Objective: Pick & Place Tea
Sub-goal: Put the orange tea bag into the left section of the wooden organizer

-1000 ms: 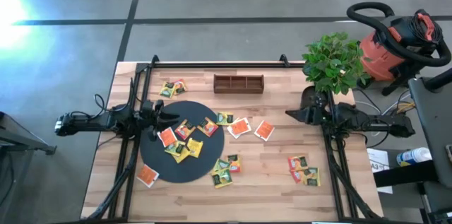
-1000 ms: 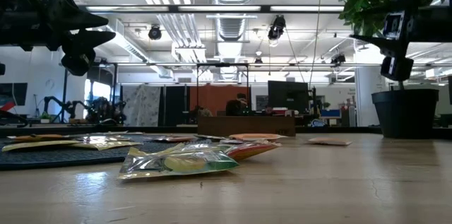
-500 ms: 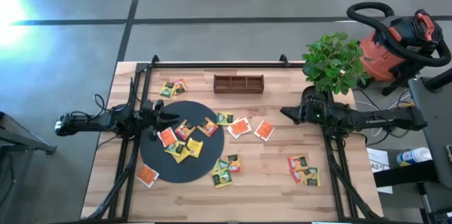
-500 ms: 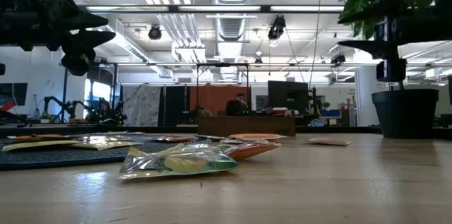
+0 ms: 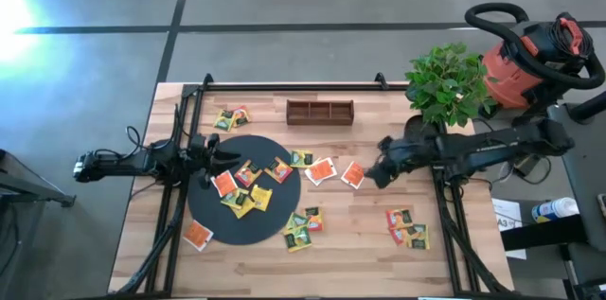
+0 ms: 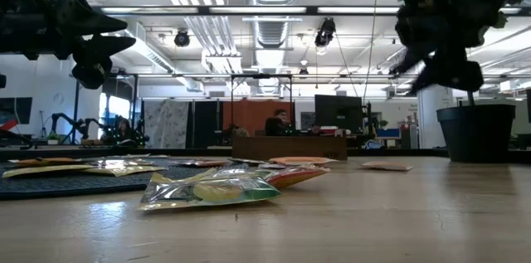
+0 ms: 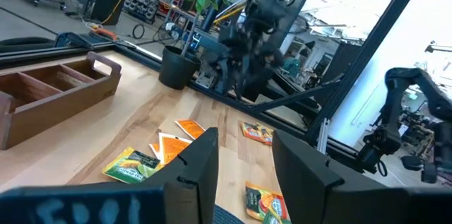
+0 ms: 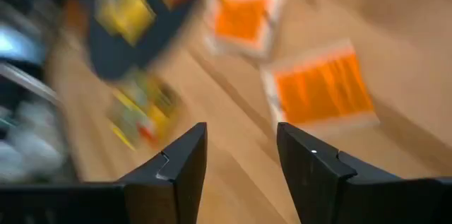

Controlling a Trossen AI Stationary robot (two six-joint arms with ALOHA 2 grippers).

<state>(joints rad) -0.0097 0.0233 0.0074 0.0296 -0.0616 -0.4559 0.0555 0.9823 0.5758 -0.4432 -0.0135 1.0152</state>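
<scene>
With my right gripper (image 5: 371,175) open and empty just beside the orange tea packet (image 5: 353,175) lying flat below its fingers, I should lower straight, centre both fingers over one edge, then close gently.

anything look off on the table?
Tea packets lie scattered loose: some on the black disc, others across the bare wood. The wooden tray looks empty. Nothing looks damaged or spilled.

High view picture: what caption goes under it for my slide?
Right gripper open beside an orange tea packet; left gripper open over the black disc.
</scene>
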